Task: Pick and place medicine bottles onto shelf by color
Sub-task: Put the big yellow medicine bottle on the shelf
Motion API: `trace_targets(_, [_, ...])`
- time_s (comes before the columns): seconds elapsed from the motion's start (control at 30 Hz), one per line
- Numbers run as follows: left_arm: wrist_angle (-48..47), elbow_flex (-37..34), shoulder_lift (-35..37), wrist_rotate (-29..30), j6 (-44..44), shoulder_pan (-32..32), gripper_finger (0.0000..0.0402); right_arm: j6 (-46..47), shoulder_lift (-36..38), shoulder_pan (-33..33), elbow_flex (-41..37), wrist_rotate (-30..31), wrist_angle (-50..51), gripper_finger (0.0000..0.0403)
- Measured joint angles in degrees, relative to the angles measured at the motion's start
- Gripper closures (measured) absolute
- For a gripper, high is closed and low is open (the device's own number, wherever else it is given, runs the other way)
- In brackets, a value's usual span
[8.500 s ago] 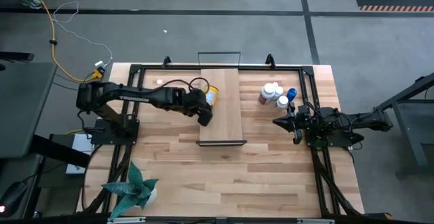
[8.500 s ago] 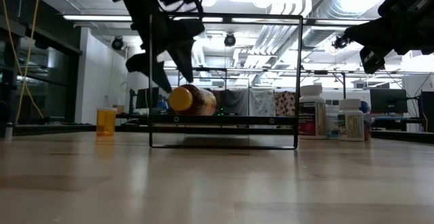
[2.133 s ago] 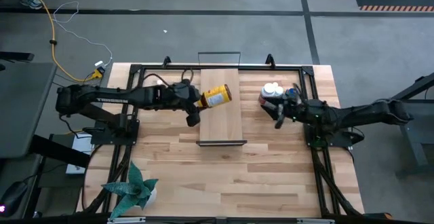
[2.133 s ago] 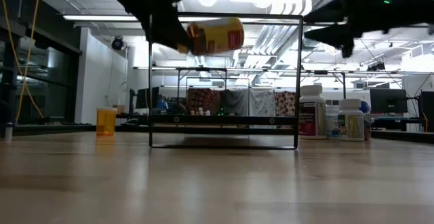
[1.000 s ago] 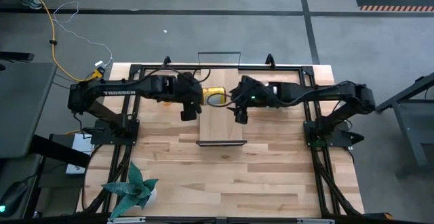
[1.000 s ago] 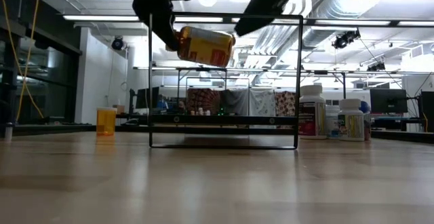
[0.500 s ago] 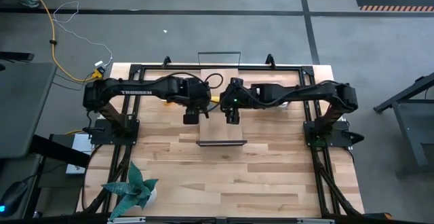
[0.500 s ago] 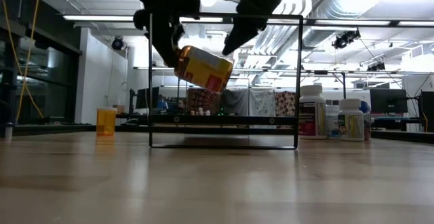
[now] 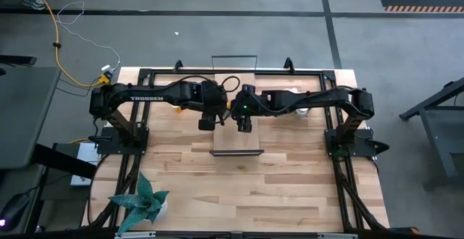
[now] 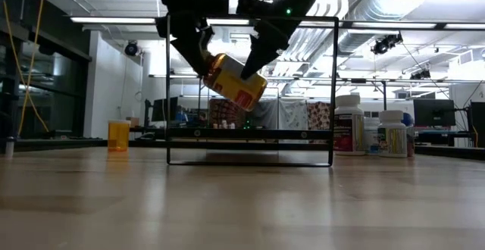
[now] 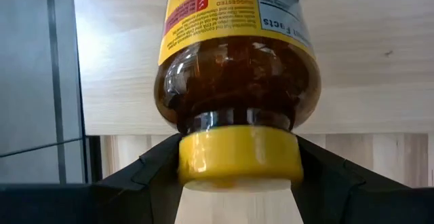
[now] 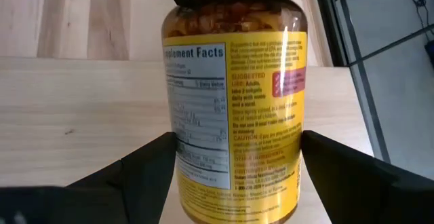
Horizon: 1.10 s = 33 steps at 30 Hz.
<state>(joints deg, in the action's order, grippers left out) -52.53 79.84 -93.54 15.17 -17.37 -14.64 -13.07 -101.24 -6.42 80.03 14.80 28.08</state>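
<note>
Both grippers meet above the shelf point(image 9: 236, 134). The left gripper point(image 11: 239, 197) has its jaws clamped on the yellow cap of the amber bottle point(image 10: 233, 81), which hangs tilted in the air over the board. The right gripper point(image 12: 236, 183) has its jaws spread wide on either side of the bottle's labelled body. White bottles point(image 10: 350, 125) and a blue-capped one stand on the counter point(image 10: 242, 197) beside the shelf, and a small orange bottle point(image 10: 118, 135) stands well apart on the other side.

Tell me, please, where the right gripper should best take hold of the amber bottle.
Probably on the labelled body of the amber bottle, coming from the base end. The left gripper holds the yellow cap, and the right gripper, open, already straddles the free, straight-sided body.
</note>
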Motion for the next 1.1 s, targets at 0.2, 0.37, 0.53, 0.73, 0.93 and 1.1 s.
trace_targets(0.2, [2.51,-0.03,0.0,-0.06,-2.36,0.19,0.0188,1.36,-1.24,-1.06,-0.06,-1.23,0.28,0.01])
trace_targets(0.37, [5.65,0.06,0.11,-1.06,-2.82,0.34,0.0189,2.7,-1.43,-1.67,-1.66,-3.37,-1.67,0.01])
trace_targets(0.53, [9.75,0.23,0.15,-1.95,-3.86,0.29,0.019,4.26,-1.42,-2.64,-4.34,-5.16,-6.17,0.01])
trace_targets(0.73, [10.98,0.23,0.15,-3.14,-4.28,-0.75,0.0189,4.86,-1.37,-2.71,-4.7,-5.34,-7.09,0.01])
trace_targets(0.93, [10.59,0.23,0.15,-3.16,-3.87,-2.29,0.0189,4.12,-0.91,-2.73,-4.7,-5.07,-6.96,0.01])
trace_targets(1.1, [10.3,0.18,0.15,-2.96,-3.87,-3.26,0.0188,3.77,-0.52,-2.73,-4.74,-3.66,-6.48,0.01])
